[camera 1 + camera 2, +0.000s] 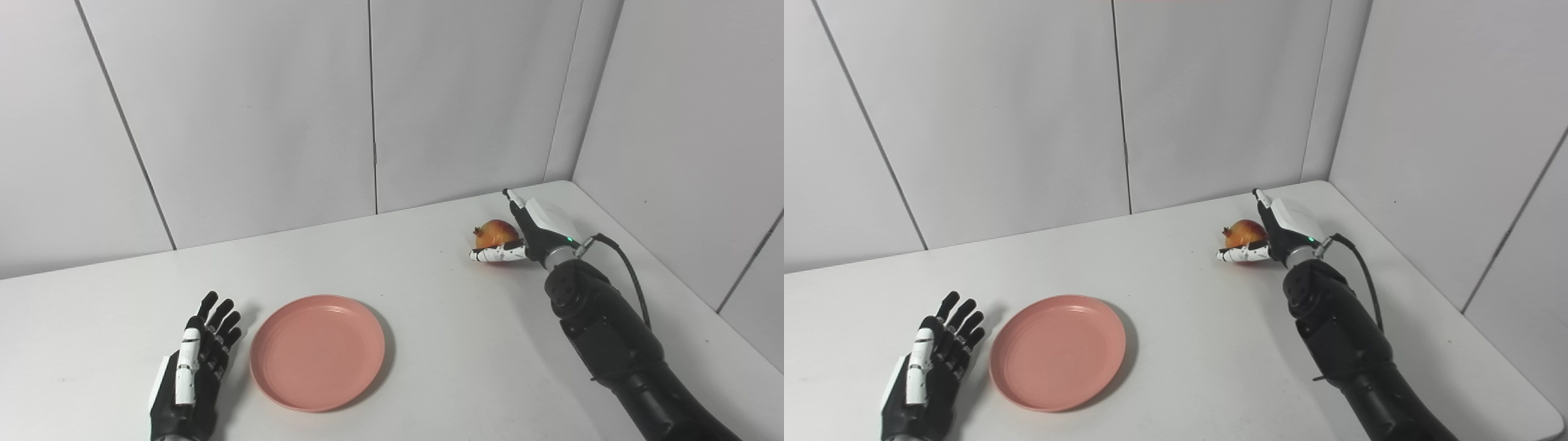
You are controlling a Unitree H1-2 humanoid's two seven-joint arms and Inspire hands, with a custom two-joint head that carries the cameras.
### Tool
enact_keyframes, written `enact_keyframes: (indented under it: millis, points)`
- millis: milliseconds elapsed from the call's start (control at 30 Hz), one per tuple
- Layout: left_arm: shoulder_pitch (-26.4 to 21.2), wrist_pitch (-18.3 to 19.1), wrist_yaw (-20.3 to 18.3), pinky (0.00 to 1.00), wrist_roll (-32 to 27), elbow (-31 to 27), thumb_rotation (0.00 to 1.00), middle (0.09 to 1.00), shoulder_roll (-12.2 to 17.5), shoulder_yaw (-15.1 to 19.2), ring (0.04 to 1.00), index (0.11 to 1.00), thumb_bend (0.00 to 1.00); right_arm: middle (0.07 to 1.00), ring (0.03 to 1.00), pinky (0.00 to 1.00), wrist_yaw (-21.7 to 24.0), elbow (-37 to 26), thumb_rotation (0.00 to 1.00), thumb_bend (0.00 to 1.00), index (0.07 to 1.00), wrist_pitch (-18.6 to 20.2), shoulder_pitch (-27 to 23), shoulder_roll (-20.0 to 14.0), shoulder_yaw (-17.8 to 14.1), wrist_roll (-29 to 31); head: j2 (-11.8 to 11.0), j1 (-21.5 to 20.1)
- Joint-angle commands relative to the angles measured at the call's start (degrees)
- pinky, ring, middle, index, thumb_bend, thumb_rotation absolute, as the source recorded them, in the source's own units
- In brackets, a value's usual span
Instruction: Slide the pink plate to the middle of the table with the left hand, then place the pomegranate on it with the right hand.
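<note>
Resting, pomegranate [496,233]: it is being cradled right of centre in the frame, far side of the table [441,343].
Right hand [525,236]: it is being wrapped around the fruit, thumb in front, fingers behind; lift-off cannot be told.
Pink plate [318,351]: it is lying lower left of the fruit, well apart.
Left hand [195,367]: it is being held slack and empty just left of the plate.
Coming move: the fruit is likely being carried down-left.
</note>
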Motion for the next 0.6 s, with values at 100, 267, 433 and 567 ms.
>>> enact_keyframes:
  millis: [100, 267, 433, 567]
  points:
    - [1.1, 1.5, -0.2, 0.96, 0.2, 0.7, 1.0, 0.94, 0.5, -0.2, 0.94, 0.937, 0.37, 0.955, 0.908, 0.81, -1.2, 0.3, 0.41, 1.0, 0.971, -0.9, -3.3, -2.0, -0.1, 0.7, 0.0, 0.0]
    - [1.1, 1.5, 0.0, 0.96, 0.2, 0.7, 1.0, 0.942, 0.4, -0.2, 0.941, 0.939, 0.36, 0.952, 0.905, 0.81, -1.6, 1.9, 0.4, 1.0, 0.965, -1.2, -3.7, -2.2, 0.1, 1.1, 0.1, 0.1]
    - [1.0, 1.6, -0.3, 0.96, -0.2, 0.8, 1.0, 0.945, 0.5, -0.1, 0.944, 0.942, 0.37, 0.948, 0.901, 0.8, -1.6, 2.9, 0.42, 1.0, 0.955, -1.1, -3.9, -1.8, 0.4, 1.8, 0.3, 0.1]
    - [1.0, 1.5, -0.5, 0.96, -0.3, 0.8, 1.0, 0.945, 0.5, -0.2, 0.944, 0.943, 0.37, 0.942, 0.897, 0.8, -1.6, 3.1, 0.42, 1.0, 0.949, -1.0, -4.1, -1.6, 1.0, 1.8, 0.5, 0.2]
